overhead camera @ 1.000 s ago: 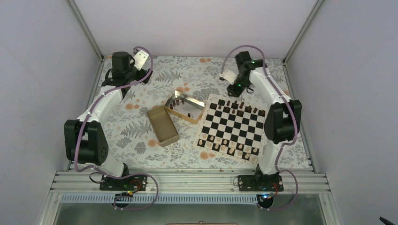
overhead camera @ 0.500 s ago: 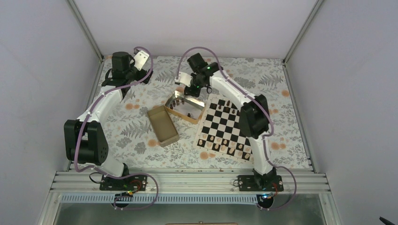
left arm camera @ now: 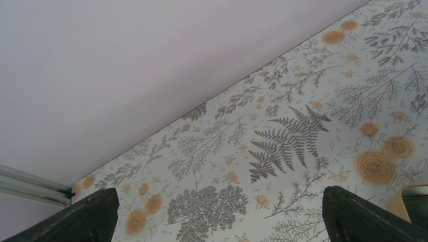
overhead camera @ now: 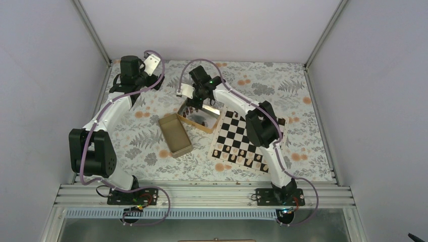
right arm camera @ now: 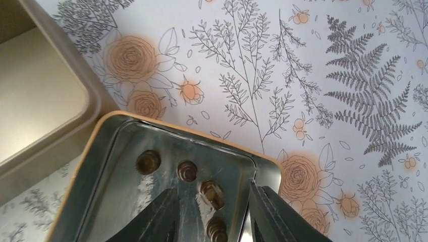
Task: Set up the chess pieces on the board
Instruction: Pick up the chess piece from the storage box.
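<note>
The board [overhead camera: 241, 132] lies right of centre, partly covered by my right arm. Dark chess pieces [overhead camera: 235, 114] stand along its far edge and pale ones [overhead camera: 237, 151] fill the near rows. Several more dark chess pieces [right arm camera: 187, 171] sit inside an open golden tin [overhead camera: 208, 127]. My right gripper [right arm camera: 217, 222] hangs open just above that tin. One dark piece [right arm camera: 212, 194] lies below the gap and nothing is gripped. Its right finger [right arm camera: 272, 217] is by the tin's wall. My left gripper [left arm camera: 222, 222] is open and empty over the floral cloth at the back left.
A second golden tin [overhead camera: 175, 134] lies open side up, left of the first one, and shows at the left of the right wrist view [right arm camera: 40, 101]. Grey walls and metal frame posts enclose the table. The left arm [overhead camera: 108, 113] stretches along the left side.
My right arm has swung left from the board's far edge to above the open tin, and its jaws have spread wider. The left arm has not moved.
</note>
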You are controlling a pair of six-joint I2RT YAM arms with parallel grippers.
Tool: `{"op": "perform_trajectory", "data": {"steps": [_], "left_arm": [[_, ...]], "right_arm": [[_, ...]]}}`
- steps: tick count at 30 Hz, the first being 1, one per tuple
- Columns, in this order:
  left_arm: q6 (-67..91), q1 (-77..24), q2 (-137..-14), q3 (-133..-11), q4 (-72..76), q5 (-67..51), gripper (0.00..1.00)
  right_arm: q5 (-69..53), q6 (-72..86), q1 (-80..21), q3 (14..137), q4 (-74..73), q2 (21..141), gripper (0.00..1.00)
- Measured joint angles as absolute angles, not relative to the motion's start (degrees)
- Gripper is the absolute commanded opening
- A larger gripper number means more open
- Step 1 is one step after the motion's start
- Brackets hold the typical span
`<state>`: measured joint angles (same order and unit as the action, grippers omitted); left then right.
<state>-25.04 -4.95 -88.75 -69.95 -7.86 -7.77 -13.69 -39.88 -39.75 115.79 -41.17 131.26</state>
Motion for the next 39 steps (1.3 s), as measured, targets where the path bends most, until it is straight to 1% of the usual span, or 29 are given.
{"op": "perform_trajectory", "data": {"steps": [2,3,12,31,34,39], "left_arm": [[-25.0,-5.0,-88.8,-70.0,-7.9,-7.8,1.0],[-25.0,-5.0,-88.8,-70.0,-7.9,-7.8,1.0],[-25.0,-5.0,-88.8,-70.0,-7.9,-7.8,1.0],[-25.0,-5.0,-88.8,-70.0,-7.8,-8.1,1.0],[-25.0,-5.0,-88.8,-70.0,-7.8,-8.1,1.0],[-25.0,-5.0,-88.8,-70.0,-7.8,-8.1,1.0]], "right_arm": [[-13.5,-40.1,-39.7,115.8,-40.0,132.1,0.4],[-13.1,-40.4,-39.7,115.8,-39.0,133.8,0.42],[-11.8,-41.2,-39.7,113.3,-36.5,134.1,0.47],[-10.2,-42.4,-39.7,113.2,-35.8,135.5,0.49],[-10.2,-42.4,-39.7,113.2,-35.9,135.9,0.47],[-10.2,-42.6,-39.7,113.2,-35.9,136.5,0.33]]}}
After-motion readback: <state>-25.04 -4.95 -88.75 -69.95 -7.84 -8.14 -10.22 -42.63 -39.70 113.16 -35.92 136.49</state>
